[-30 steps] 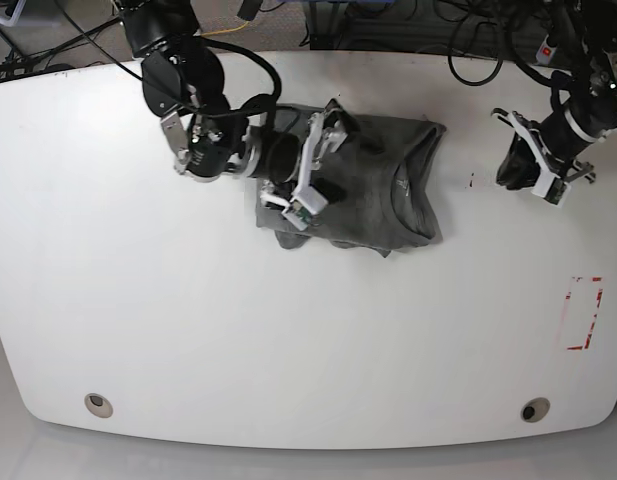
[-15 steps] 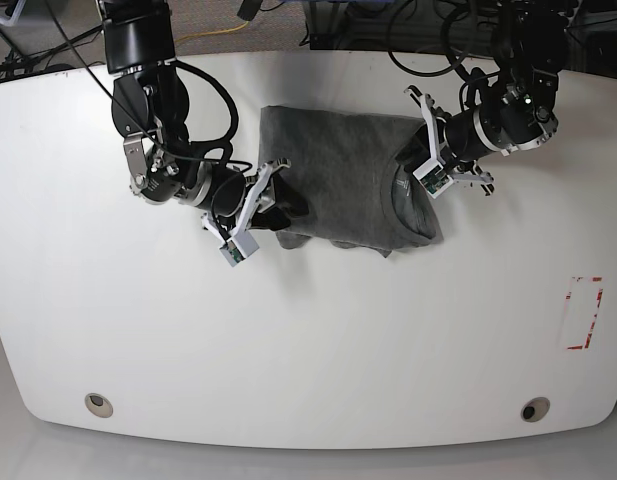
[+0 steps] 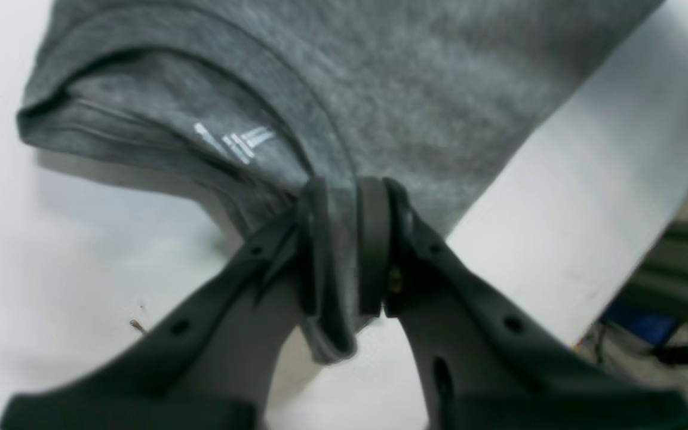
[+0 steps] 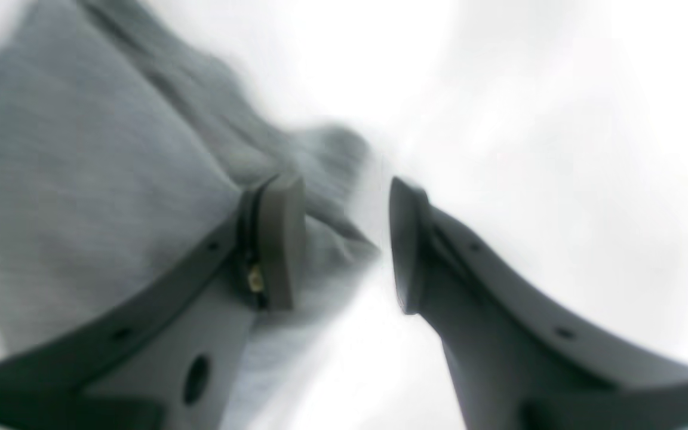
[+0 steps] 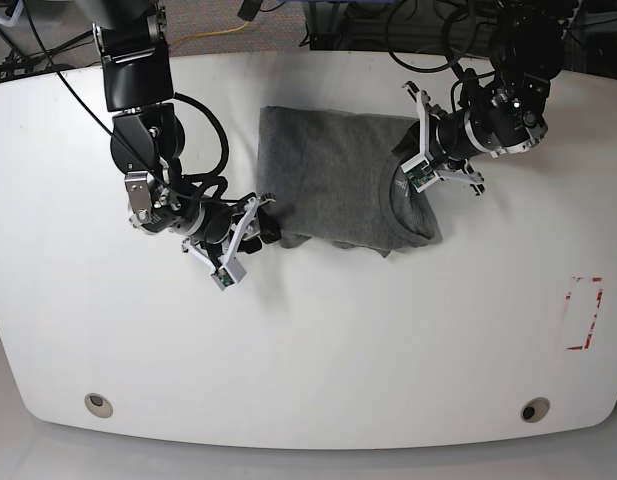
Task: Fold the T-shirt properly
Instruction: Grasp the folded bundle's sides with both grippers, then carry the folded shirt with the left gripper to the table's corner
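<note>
Two grippers: left gripper pinches the T-shirt collar edge; right gripper closes on the shirt's edge. Soft, limp cloth near the table far edge; grip corners.

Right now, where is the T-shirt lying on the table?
In the base view the T-shirt lies folded near the table's far edge, around the middle, between the right gripper and the left gripper, which pinches its collar end.

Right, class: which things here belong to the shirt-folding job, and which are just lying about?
Job: T-shirt; left hand, shut on the shirt near its collar; right hand, at the shirt's edge.
Lying about: red marking; cables; table.
</note>
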